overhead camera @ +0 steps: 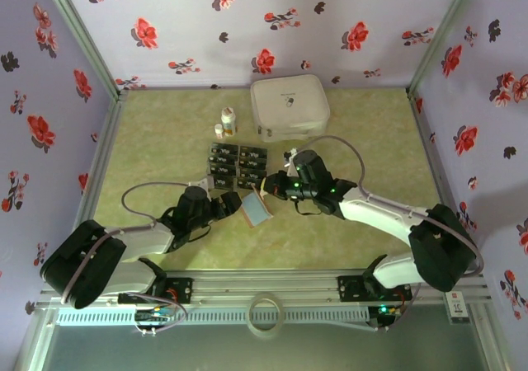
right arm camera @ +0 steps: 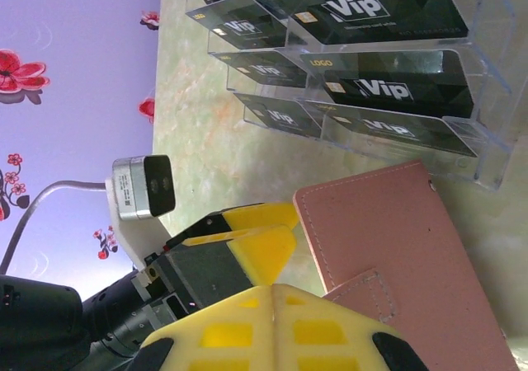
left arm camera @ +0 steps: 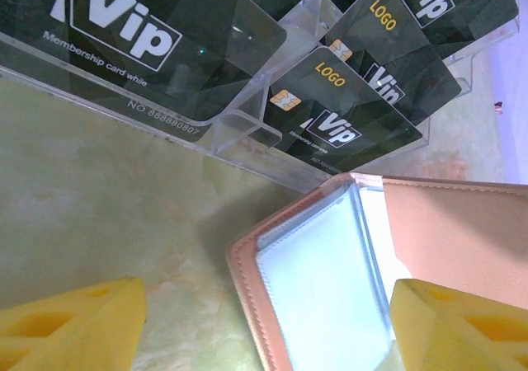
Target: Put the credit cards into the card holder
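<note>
Just below the credit cards (overhead camera: 238,163), the card holder (left arm camera: 322,280) lies open between the spread jaws of the left gripper (overhead camera: 235,204), with the right gripper (overhead camera: 271,188) pinched shut beside it, seemingly steadying it for loading.

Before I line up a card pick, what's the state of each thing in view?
card holder: open, no card visible in its pale blue pocket
credit cards: standing in the clear rack
left gripper: open, astride the card holder's edge
right gripper: shut, beside the card holder
white case: closed
white bottles: upright
</note>
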### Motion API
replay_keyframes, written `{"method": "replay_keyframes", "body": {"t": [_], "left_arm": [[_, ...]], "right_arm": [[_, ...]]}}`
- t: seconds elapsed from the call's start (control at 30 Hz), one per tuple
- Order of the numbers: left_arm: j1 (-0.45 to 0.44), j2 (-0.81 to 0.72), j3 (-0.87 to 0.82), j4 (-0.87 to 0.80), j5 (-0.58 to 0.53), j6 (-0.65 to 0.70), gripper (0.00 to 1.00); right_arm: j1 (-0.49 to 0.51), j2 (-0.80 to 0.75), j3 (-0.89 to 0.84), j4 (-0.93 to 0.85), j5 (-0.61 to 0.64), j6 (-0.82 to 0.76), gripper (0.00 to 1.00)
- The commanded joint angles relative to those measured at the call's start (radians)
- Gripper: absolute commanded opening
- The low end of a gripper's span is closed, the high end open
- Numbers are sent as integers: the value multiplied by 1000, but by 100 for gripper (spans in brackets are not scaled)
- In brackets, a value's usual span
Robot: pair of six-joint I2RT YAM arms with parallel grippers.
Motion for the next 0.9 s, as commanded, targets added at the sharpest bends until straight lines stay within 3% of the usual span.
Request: {"method": "replay_keyframes", "body": {"t": [0.0, 0.5, 0.87], "left_arm": [[9, -15, -3, -5, -26, 16, 78], [6, -84, 122, -297, -14, 102, 79], [-17, -12, 227, -429, 1, 151, 80]], "right_arm": [[3, -35, -30, 31, 33, 5, 0], [-124, -200, -218, -31, 60, -6, 0], [-216, -273, -289, -162, 92, -92, 0]]}}
